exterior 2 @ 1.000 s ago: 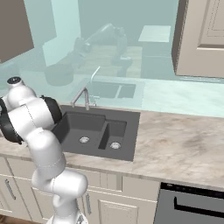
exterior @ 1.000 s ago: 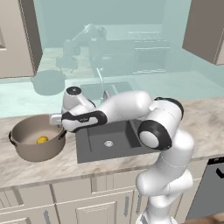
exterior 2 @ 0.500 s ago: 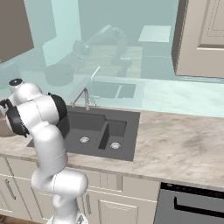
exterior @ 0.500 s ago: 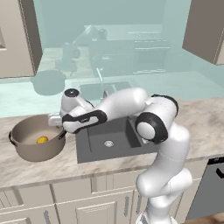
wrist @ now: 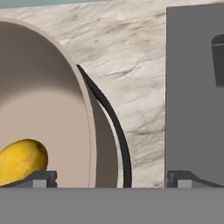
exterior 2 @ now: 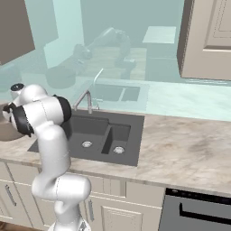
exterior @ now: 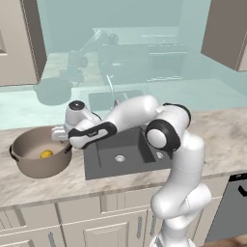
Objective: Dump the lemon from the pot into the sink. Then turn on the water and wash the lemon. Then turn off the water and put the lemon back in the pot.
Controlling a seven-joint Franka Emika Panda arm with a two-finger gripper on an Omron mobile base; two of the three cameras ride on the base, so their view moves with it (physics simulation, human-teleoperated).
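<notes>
Lemon [exterior: 46, 154] unmoved in pot [exterior: 29, 166]; we note the gripper [exterior: 59, 135], jaws spread, has apparently edged toward its rim.

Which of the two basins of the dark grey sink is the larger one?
The left basin of the dark grey rectangular double-basin sink, the one on the side of the silver faucet, is clearly wider than the right basin.
</notes>
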